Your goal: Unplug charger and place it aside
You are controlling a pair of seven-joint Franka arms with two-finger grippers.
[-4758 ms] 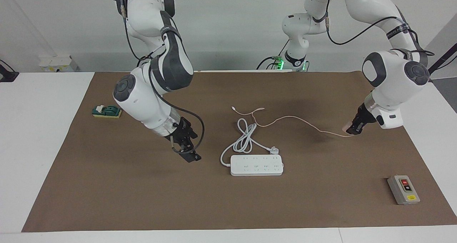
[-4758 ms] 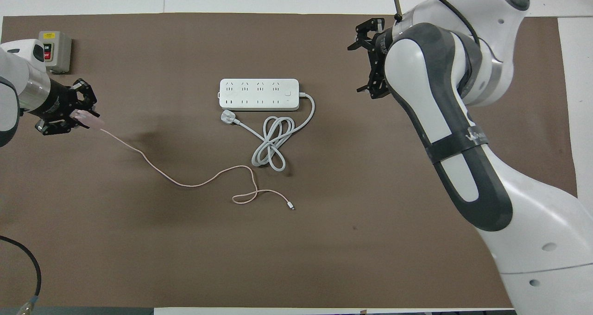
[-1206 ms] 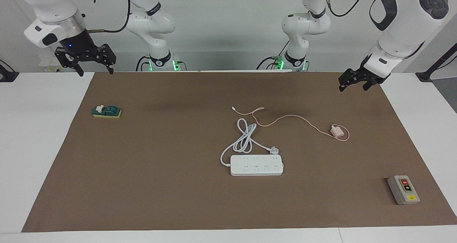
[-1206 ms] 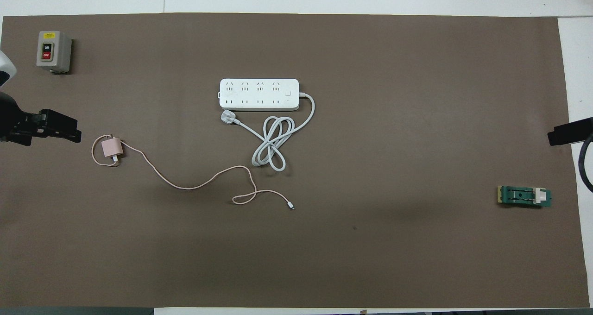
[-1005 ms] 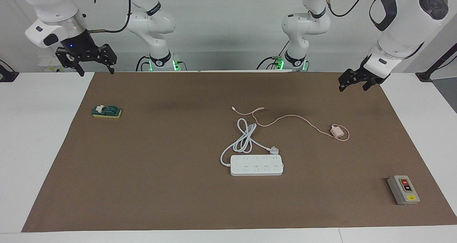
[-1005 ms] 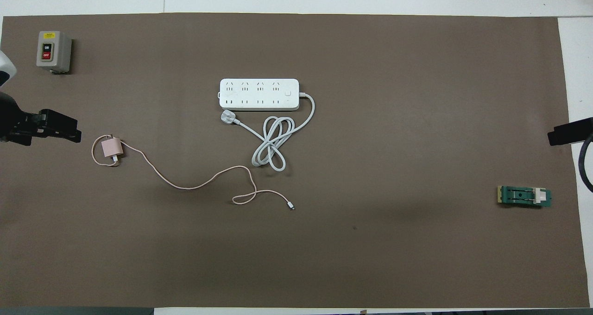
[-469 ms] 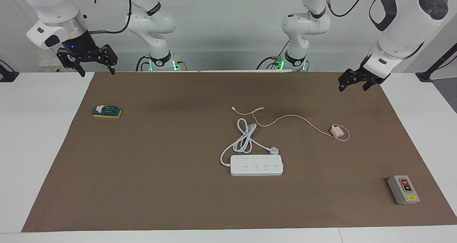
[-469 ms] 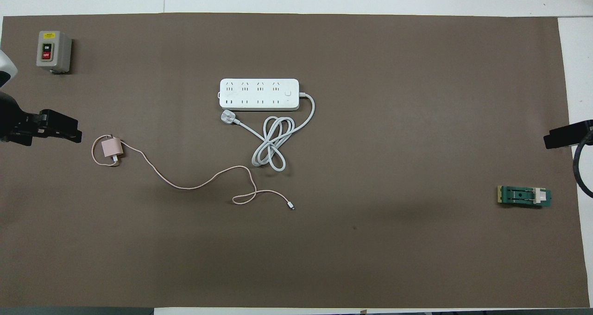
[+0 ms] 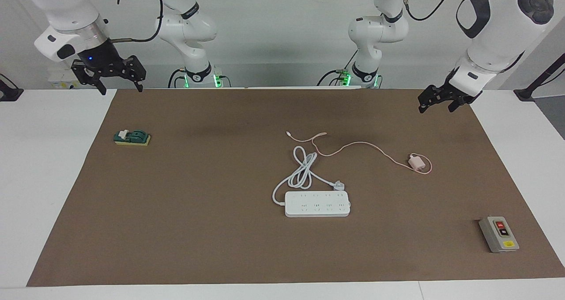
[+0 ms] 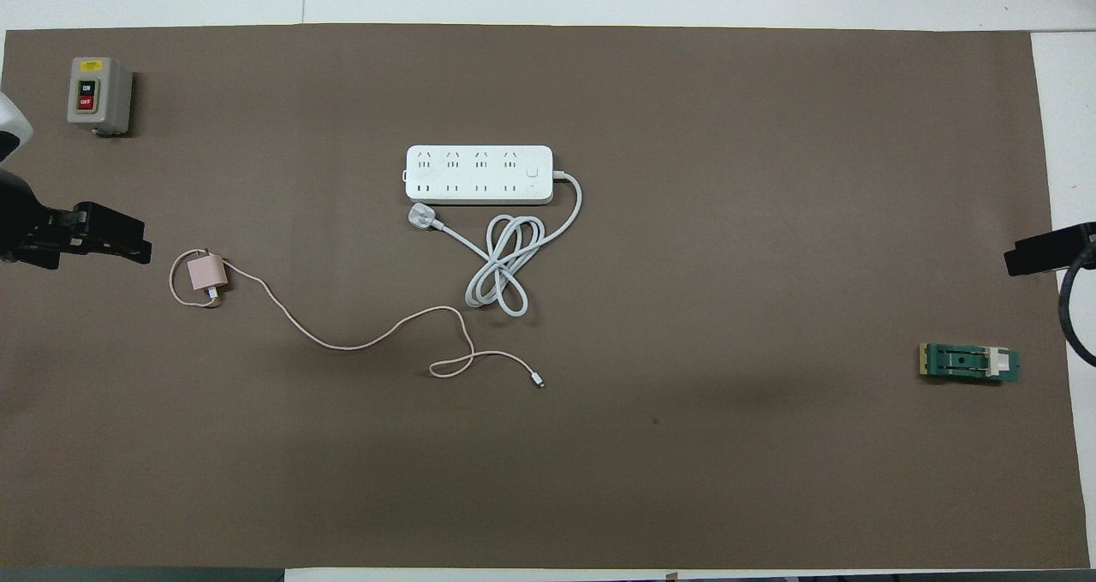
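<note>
Overhead, a white table carries a brown paper mat before a pale wall. One small pale pink cube charger lies unplugged toward the left arm's end, beside one white power strip. Both black hands, left and right, hang released, empty.

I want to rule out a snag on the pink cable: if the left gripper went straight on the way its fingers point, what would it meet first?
Probably the pink charger or its cable. The left gripper points down, raised over the mat; the charger lies on or close to that line, though depth is unclear.
</note>
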